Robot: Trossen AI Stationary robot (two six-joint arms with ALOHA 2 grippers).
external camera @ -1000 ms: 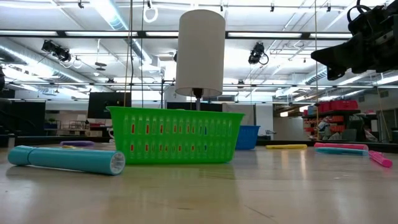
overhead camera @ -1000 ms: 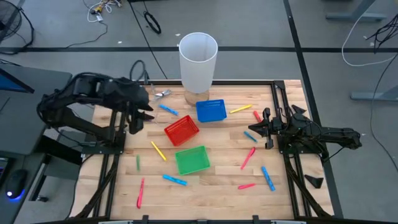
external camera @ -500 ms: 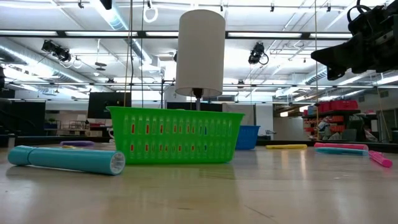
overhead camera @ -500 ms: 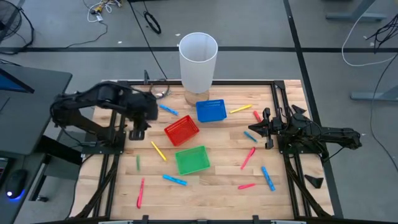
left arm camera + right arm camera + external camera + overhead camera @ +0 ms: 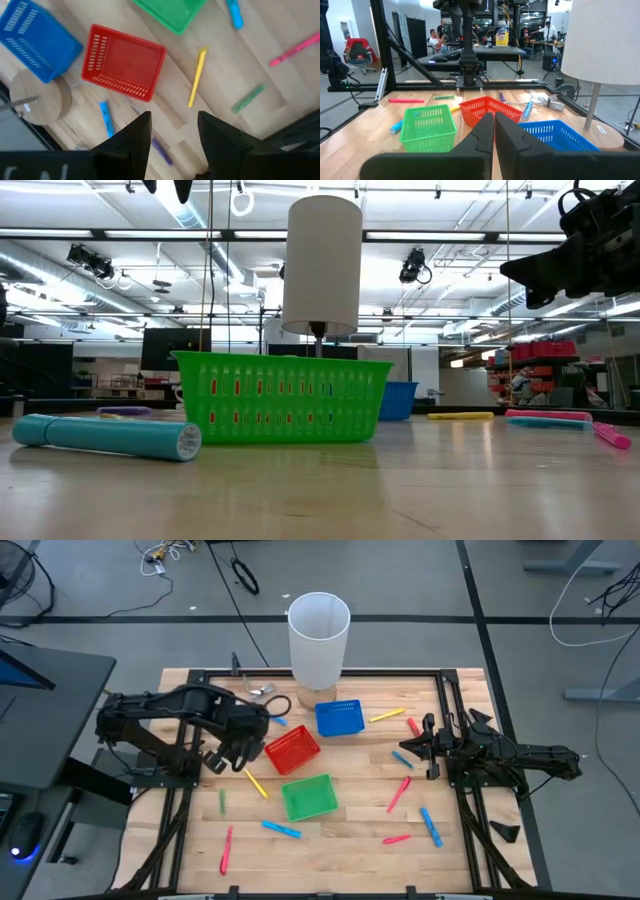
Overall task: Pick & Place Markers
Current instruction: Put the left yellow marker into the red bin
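Markers lie flat and scattered on the wooden table: two yellow ones [image 5: 255,782], a green one [image 5: 222,801], pink ones [image 5: 227,850] and blue ones [image 5: 281,829] [image 5: 431,826]. My left gripper [image 5: 232,754] hangs open above the table, just left of the red basket [image 5: 292,750], pointing down. In its wrist view the left gripper [image 5: 175,137] has a yellow marker [image 5: 197,77] and a purple marker [image 5: 161,150] below it. It touches nothing. My right gripper [image 5: 405,748] waits shut and level at the table's right side, also seen shut as the right gripper [image 5: 494,131].
A blue basket [image 5: 339,718] and a green basket [image 5: 308,797] stand near the red one. A tall white cylinder [image 5: 319,635] on a round wooden base [image 5: 37,97] stands at the far edge. A small metal clip [image 5: 262,691] lies beside it. More markers [image 5: 399,793] lie right.
My left gripper has come down and moved toward the red basket and the table's near edge, rolling about its own pointing line. Its fingertips now show at the top of the low view. It has stayed open.
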